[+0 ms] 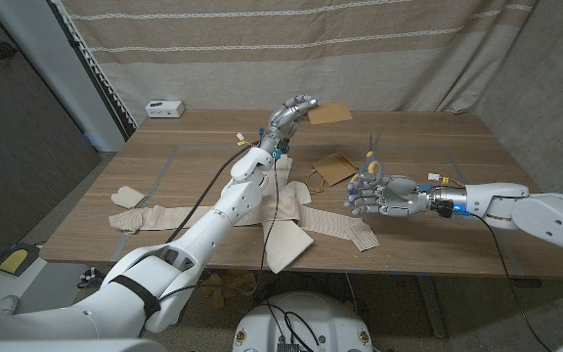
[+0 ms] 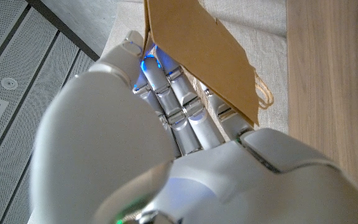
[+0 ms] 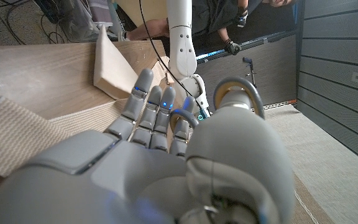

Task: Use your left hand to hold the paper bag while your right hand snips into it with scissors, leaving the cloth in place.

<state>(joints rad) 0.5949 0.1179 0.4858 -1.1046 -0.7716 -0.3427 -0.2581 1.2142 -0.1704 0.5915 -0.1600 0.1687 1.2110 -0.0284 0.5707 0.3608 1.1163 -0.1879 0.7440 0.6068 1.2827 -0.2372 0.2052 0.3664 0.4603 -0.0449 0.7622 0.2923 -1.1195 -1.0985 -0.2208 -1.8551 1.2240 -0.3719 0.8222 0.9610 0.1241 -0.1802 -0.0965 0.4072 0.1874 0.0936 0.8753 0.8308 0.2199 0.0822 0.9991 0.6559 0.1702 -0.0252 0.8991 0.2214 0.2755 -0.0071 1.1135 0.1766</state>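
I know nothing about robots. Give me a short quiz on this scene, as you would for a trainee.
1. True or false: the left hand grips a brown paper bag.
2. What does the right hand hold? A) scissors B) a cup C) nothing
3. Fill in the missing word: the beige cloth lies on the wooden ___.

Key
1. True; its fingers are closed on the bag's edge.
2. A; the scissors stick up from the hand, apart from the held bag.
3. table.
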